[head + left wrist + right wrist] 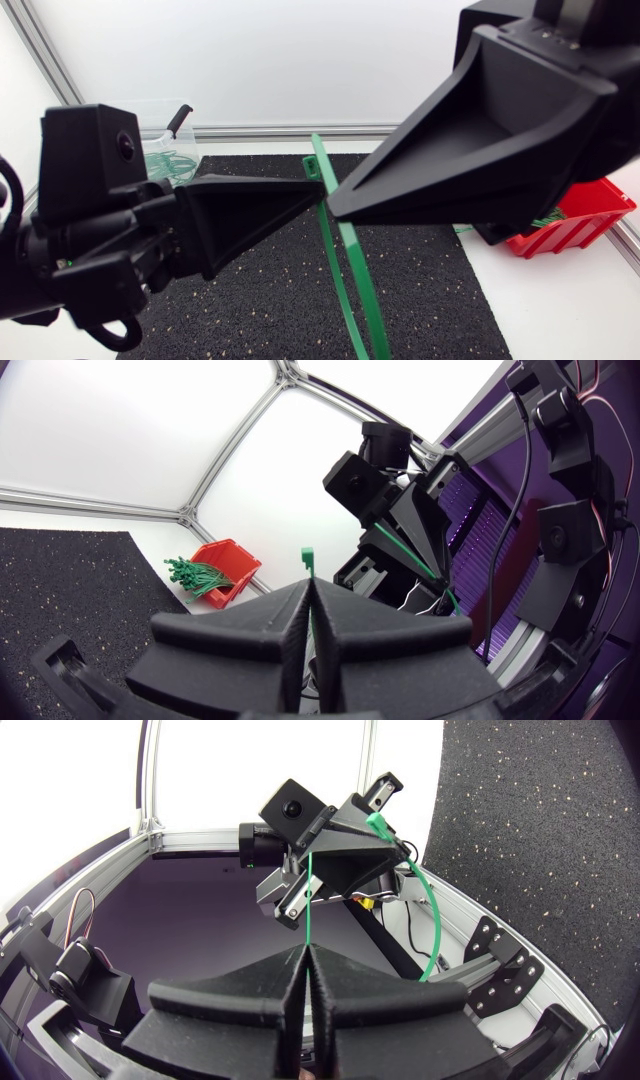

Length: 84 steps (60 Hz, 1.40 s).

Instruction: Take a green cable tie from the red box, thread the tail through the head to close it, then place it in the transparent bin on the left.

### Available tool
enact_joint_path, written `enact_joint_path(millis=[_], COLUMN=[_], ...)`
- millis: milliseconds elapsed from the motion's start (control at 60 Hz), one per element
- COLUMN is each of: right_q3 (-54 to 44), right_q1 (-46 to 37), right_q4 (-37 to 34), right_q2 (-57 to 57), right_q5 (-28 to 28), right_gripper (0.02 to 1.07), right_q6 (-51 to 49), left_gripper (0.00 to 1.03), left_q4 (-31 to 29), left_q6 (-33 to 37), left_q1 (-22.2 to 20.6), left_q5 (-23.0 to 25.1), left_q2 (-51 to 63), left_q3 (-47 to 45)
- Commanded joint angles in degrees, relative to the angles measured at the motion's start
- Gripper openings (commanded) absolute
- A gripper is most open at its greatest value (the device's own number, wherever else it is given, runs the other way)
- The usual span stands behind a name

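The transparent bin (170,160) stands at the far left of the table, beyond the black mat (250,310), and plays no part until the loop is closed. The left gripper (316,200) is raised above the mat with its fingers pressed together on the green cable tie (355,270). It grips just below the head (311,167), which stands clear of the fingertips in the left wrist view. From there the strap hangs down in a long bow between the two arms. The right gripper (333,208) meets the left almost tip to tip and is clamped on the tail (310,900), which points from its fingertips toward the left gripper. The step in hand is judged to be threading. The tail lies just beside the head, and it has not yet entered the slot. For a clean insertion, hold the left gripper fixed as the reference and present the slot square to the incoming tail. Advance the right gripper along the tail's own axis only. The strap is thin and springy, so any side load is likely to bow it past the opening. A grip close to the tip limits this. The red box (580,225), with spare ties (195,575) in it, sits at the right, well apart from the work.
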Motion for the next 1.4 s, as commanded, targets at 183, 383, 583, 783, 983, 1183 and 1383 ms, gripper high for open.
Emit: enact_joint_path(millis=[183,383,583,783,983,1183,1383], right_q3=[-3.23,-2.53,0.46,4.15,4.06,1.69,-1.48], right_q1=[-1.37,-1.81,-1.81,-1.81,-2.25,-3.56,-4.0], right_q4=[-1.29,-1.38,-1.38,-2.7,-3.58,-2.7,-0.59], right_q2=[-0.7,1.68,5.72,7.21,7.48,7.48,7.74], right_q5=[-0.48,-0.57,-0.65,-0.65,-0.48,-0.65,-1.01], right_gripper=[0.08,0.08,0.08,0.08,0.08,0.08,0.08], right_q6=[2.0,2.09,2.0,2.18,2.18,1.92,1.65], left_gripper=[0.04,0.04,0.04,0.04,0.04,0.04,0.04], left_q4=[0.92,0.57,0.48,0.75,1.01,1.1,1.1], left_q6=[1.85,-0.26,-1.14,-2.19,-2.37,-2.37,-2.28], left_q1=[0.27,1.67,2.64,3.78,4.4,4.57,4.57], left_q5=[-0.64,-0.46,-0.37,0.07,0.15,0.24,0.24], left_q2=[0.46,0.9,0.9,1.86,2.3,1.86,1.69], left_q3=[-1.39,-1.3,-1.39,-1.39,-1.21,-1.3,-1.56])
